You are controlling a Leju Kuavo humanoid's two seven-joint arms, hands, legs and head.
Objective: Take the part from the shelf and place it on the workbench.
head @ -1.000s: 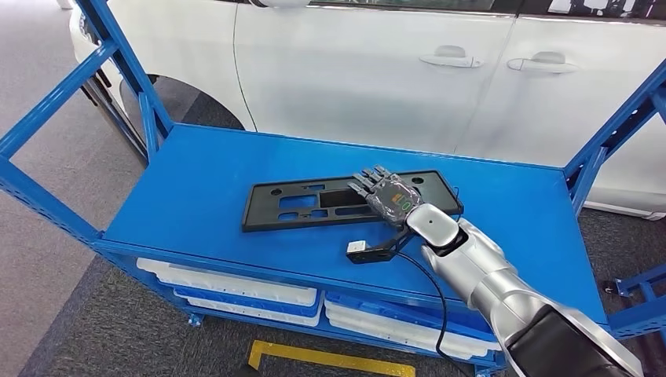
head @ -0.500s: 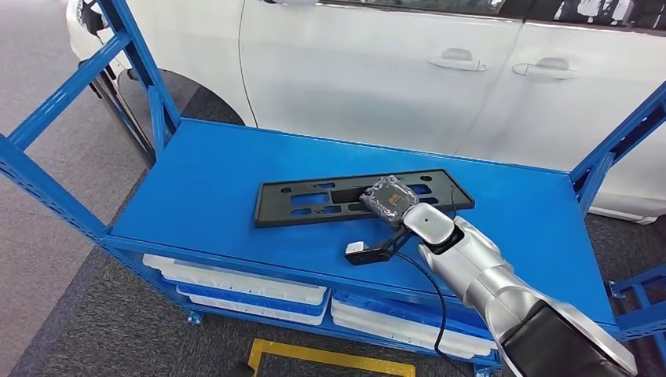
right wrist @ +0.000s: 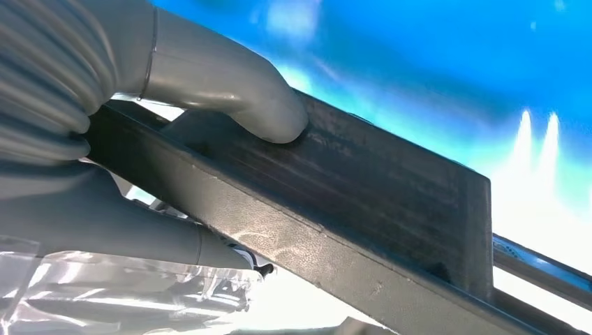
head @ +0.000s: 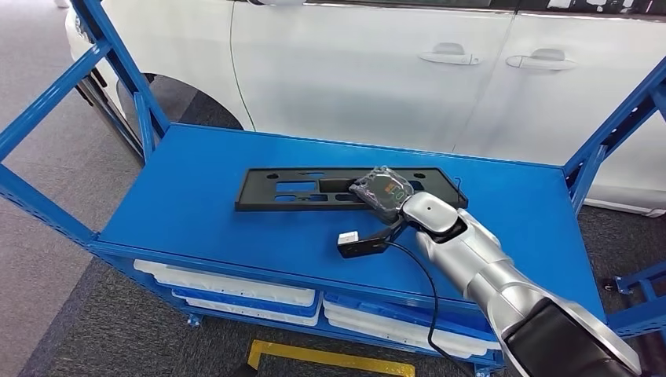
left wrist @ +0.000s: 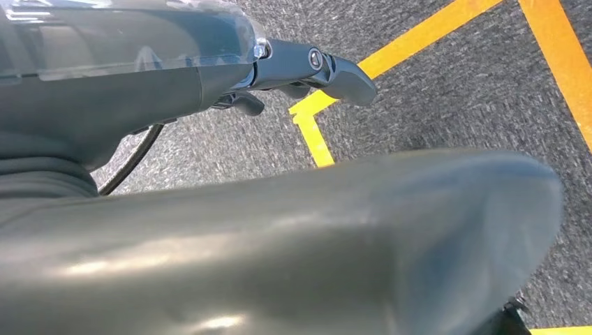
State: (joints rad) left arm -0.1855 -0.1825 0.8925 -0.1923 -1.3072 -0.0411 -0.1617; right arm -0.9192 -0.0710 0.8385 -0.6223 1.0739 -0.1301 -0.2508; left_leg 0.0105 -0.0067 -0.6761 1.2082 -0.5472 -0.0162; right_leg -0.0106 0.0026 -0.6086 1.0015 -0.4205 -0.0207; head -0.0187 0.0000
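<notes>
Grasp step is in hand: your right hand (head: 382, 191) grips the black part (head: 298, 191) at frame centre on the blue shelf (head: 196, 196); next, lift it level.

The head view is taken from high on the body, looking forward and down over the blue metal shelf (head: 236, 196) toward a white car (head: 353, 63). The right wrist view is taken at very close range behind the right hand (right wrist: 105, 139), facing the flat black plastic part (right wrist: 363, 209); both appear in the head view. The left wrist view is directed down at grey carpet floor with yellow lines (left wrist: 447, 91).
</notes>
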